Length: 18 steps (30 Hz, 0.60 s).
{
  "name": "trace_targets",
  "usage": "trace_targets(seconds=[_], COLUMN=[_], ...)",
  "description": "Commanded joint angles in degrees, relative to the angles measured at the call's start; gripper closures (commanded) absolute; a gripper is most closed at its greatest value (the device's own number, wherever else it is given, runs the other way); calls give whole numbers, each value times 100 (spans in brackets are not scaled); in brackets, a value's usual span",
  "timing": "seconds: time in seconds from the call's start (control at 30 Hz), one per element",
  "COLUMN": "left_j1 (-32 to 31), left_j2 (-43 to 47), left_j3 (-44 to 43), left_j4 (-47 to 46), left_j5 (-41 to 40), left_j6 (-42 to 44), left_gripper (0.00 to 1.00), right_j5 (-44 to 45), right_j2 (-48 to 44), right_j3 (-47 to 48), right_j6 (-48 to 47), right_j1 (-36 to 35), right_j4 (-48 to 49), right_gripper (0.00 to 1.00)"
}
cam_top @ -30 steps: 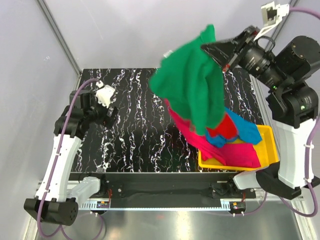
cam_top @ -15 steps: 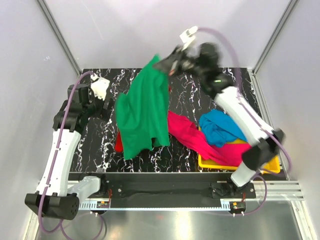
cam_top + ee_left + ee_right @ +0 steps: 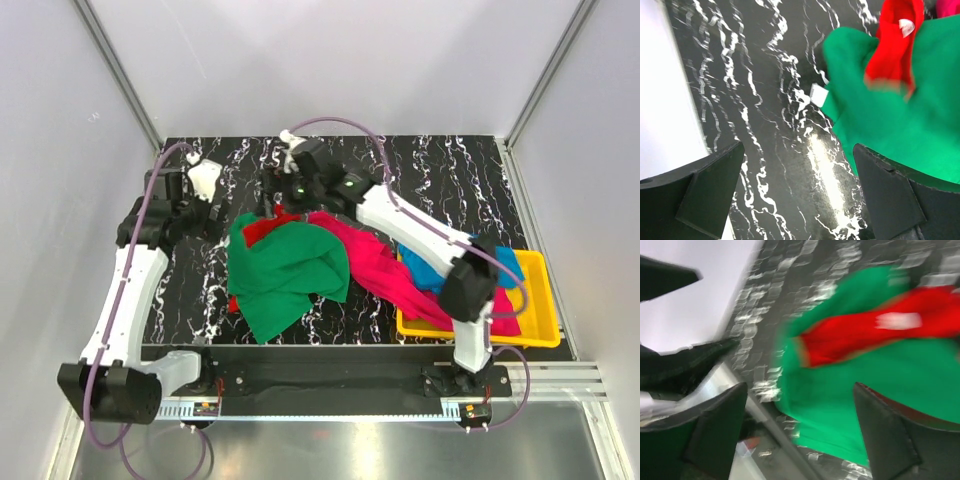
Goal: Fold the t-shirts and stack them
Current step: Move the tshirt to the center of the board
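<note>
Right tool [image 3: 274, 197] is spread wide with nothing between its fingers, hovering at the far edge of the green t-shirt [image 3: 285, 270], which lies crumpled mid-bench. Left tool [image 3: 214, 214] gapes too, empty, just left of the heap. There's open bench [image 3: 450, 175] far right and near left. The red t-shirt [image 3: 262, 228] peeks out at the green one's far edge; over or under, hard to tell. The magenta-pink t-shirt [image 3: 375, 262] trails over the yellow tray [image 3: 537, 335] rim. The blue t-shirt [image 3: 432, 268] is partly hidden by the right arm. Right wrist view is smeared.
</note>
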<state>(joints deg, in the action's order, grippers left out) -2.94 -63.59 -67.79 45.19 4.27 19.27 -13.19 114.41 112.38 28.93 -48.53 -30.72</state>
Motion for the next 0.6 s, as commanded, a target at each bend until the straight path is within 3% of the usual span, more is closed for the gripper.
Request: trace_targets(seconds=[0.0, 0.13, 0.23, 0.37, 0.57], left_j1=[22, -145, -821, -1191, -1393], left_j2=[-232, -408, -391, -715, -805], left_j3=[292, 626, 898, 1040, 1021], left_j4=[-230, -90, -194, -704, -230], left_j5=[213, 855, 646, 267, 645], left_j6=[86, 349, 394, 411, 560], left_gripper=[1, 9, 14, 13, 26], right_j5=[1905, 1979, 2451, 2129, 1671], right_j2=[-1118, -2114, -2493, -2503, -1766], right_j3=[-869, -2270, -3045, -3687, -3838], right_j6=[-747, -537, -581, -713, -941], right_j1=[283, 941, 1118, 1250, 1250], right_j4=[-1127, -1594, -2095, -2185, -2070], right_gripper=[3, 3, 7, 13, 13])
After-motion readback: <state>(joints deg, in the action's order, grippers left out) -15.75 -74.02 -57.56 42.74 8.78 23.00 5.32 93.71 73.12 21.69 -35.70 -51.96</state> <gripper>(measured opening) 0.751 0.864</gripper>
